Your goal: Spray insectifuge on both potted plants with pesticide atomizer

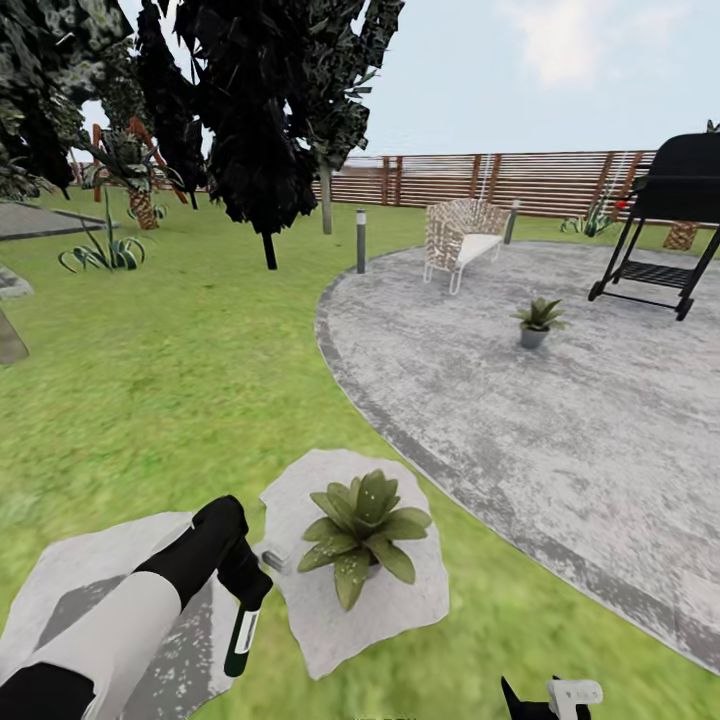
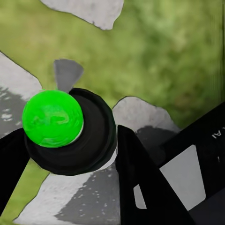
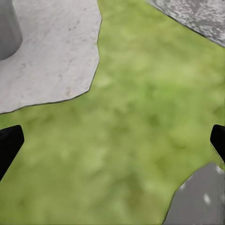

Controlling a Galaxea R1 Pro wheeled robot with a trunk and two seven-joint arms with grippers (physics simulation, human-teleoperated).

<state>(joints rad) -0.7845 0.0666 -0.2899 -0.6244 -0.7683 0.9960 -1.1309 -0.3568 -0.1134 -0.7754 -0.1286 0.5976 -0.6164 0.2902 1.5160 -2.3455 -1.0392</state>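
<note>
Lowest in the head view, the right hand [image 1: 545, 697] just pokes in above the lawn [image 1: 180, 400]; the right wrist view shows its fingertips [image 3: 9, 145] spread wide over grass with nothing between them. Beside it the left arm [image 1: 120, 610] slants forward over a stepping stone [image 1: 90, 580], white forearm and black wrist, with the left hand [image 1: 243, 590] turned downward and clamped on the pesticide atomizer [image 1: 241, 636]. That dark bottle hangs nearly upright below the hand, white label facing out. From the left wrist view its round body sits between the black fingers [image 2: 140, 173] with a bright green ball at its end, perhaps a marker. Just beside the hand, the nearer potted plant [image 1: 362, 530] stands on a pale stone [image 1: 390, 600]. Well apart, the other potted plant [image 1: 537, 322] stands on the grey patio [image 1: 560, 420].
</note>
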